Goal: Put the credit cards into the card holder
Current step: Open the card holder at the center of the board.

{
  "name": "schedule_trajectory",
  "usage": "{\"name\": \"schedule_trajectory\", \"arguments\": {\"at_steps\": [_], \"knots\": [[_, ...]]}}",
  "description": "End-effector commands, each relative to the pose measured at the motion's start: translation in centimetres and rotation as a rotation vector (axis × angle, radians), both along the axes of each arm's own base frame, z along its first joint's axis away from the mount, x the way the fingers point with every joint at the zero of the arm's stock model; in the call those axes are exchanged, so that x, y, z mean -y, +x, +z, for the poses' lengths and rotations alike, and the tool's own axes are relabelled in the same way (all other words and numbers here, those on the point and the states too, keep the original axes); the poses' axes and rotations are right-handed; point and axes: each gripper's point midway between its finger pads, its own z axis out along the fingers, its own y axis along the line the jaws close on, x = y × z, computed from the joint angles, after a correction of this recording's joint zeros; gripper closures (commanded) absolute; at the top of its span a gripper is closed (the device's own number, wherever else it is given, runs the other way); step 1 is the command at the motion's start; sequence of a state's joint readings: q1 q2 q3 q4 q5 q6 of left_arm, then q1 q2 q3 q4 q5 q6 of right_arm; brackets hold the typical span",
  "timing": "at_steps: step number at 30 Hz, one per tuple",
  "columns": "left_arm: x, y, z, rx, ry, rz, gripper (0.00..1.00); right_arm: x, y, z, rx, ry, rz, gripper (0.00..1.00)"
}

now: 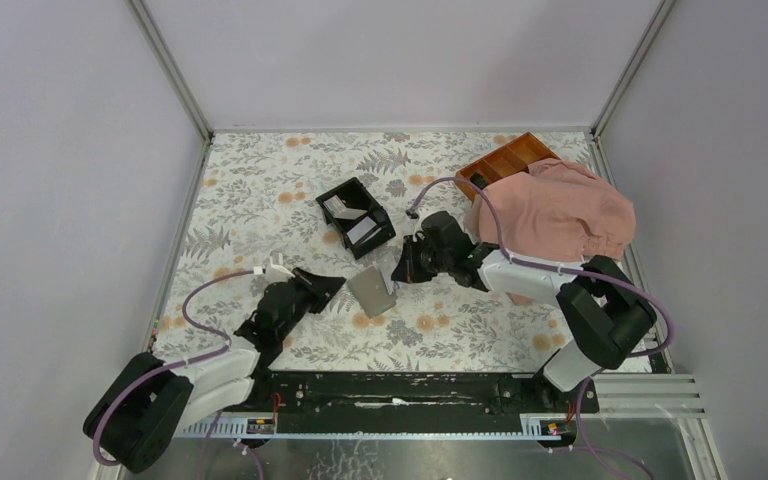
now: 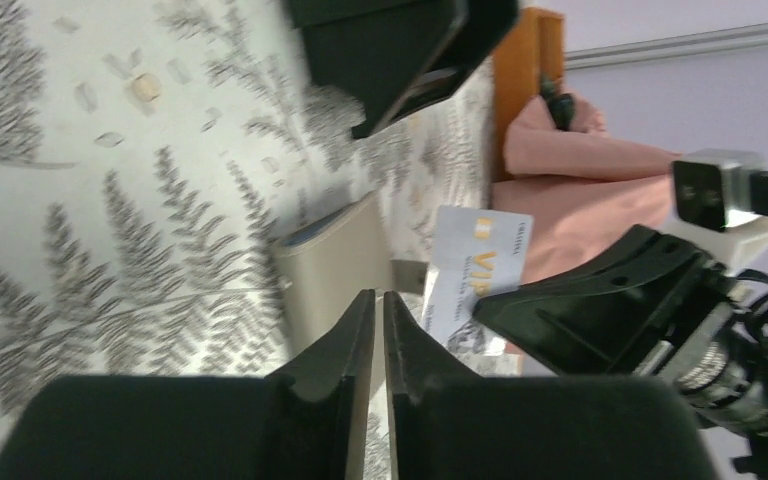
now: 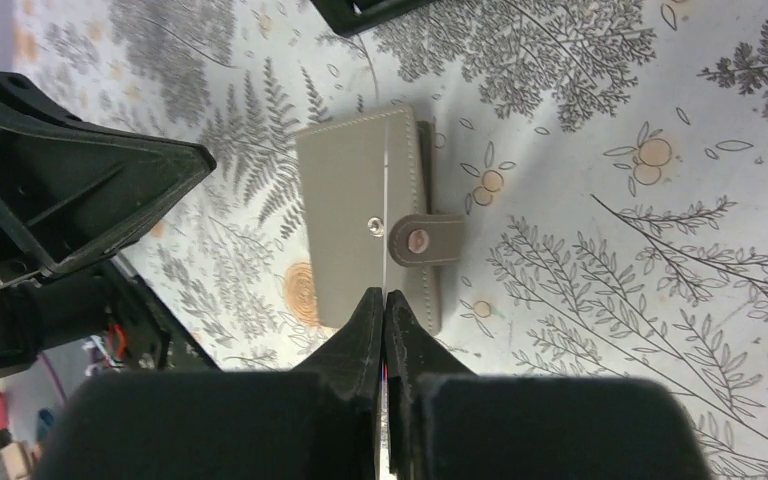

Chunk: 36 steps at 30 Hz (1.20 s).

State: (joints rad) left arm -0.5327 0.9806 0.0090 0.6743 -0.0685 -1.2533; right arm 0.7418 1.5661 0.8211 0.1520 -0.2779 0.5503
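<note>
Closed grey card holder (image 1: 371,291) beside white VIP card (image 2: 475,275).

Floral worktop (image 1: 260,190) with four things resting on it

The worktop is covered in a pale cloth printed with grey ferns and small orange blossoms. Near its middle a grey-taupe card holder (image 1: 372,291) lies closed, its snap tab unfastened, flat on the print. Beyond it, toward the far side, sits a black two-compartment box (image 1: 356,216) with pale cards showing in its compartments. At the far right corner stands an orange-brown divided tray (image 1: 505,160), and a crumpled pink cloth (image 1: 560,212) lies heaped against it, covering part of the tray and reaching to the worktop's right edge. Box and card holder are near each other but apart.
</note>
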Motion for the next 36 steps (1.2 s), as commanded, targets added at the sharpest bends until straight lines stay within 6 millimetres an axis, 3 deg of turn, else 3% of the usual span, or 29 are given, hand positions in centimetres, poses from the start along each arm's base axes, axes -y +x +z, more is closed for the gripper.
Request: {"name": "schedule_trajectory", "arguments": {"at_steps": [1, 7, 18, 36], "knots": [[-0.6, -0.7, -2.8, -0.081, 0.116, -0.006, 0.89, 0.3, 0.7, -0.3, 0.042, -0.126, 0.035, 1.0], [-0.1, -1.5, -4.3, -0.127, 0.145, -0.037, 0.97, 0.5, 1.2, -0.8, 0.076, -0.262, 0.059, 1.0], [1.4, -1.9, -5.9, -0.176, 0.182, -0.09, 0.98, 1.8, 1.6, -2.0, 0.094, -0.401, 0.076, 1.0], [2.8, -1.2, -6.9, -0.199, 0.218, -0.122, 0.99, 0.3, 0.5, -2.2, 0.023, -0.265, 0.096, 1.0]]}}
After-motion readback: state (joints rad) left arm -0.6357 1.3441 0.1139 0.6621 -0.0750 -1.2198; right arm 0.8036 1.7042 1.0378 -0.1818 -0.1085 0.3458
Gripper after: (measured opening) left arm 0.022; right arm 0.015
